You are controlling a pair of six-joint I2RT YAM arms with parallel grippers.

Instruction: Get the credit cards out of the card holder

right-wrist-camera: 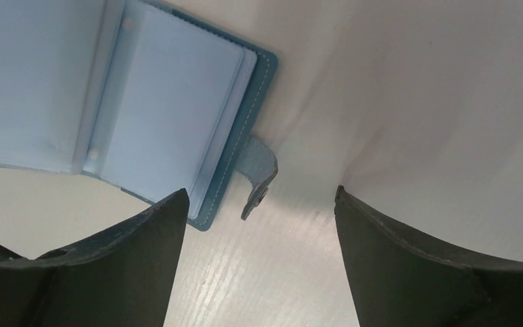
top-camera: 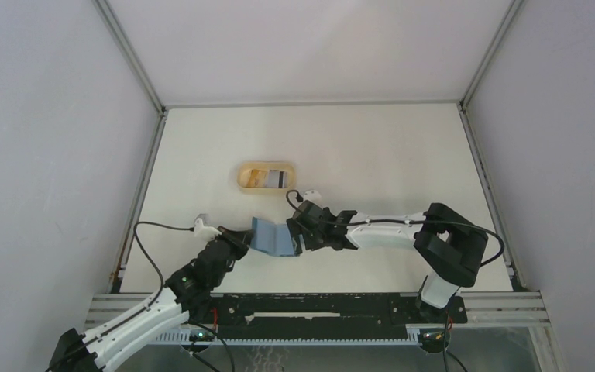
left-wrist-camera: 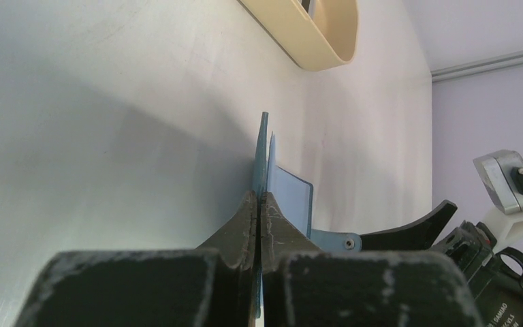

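The card holder [top-camera: 273,236] is held open on the table [top-camera: 387,155], near its front edge and between the two arms; its left flap is stood on edge and pinched flat by the left gripper [top-camera: 239,240], whose jaws are seen in the left wrist view pressed together on the teal cover [left-wrist-camera: 263,146]; the other flap is laid out on the table towards the right. The right gripper [top-camera: 298,232] is hung just over that right flap with its jaws spread wide and nothing clasped; in the right wrist view the closure tab [right-wrist-camera: 262,170] is seen lying on the table between the two fingers [right-wrist-camera: 156,231], and the pale blue inner pockets [right-wrist-camera: 170,109] are shown face up. A tan oval dish [top-camera: 242,178] is set farther back on the table, apart from the holder; credit cards [top-camera: 269,177] are seen lying inside it, one with a dark stripe.
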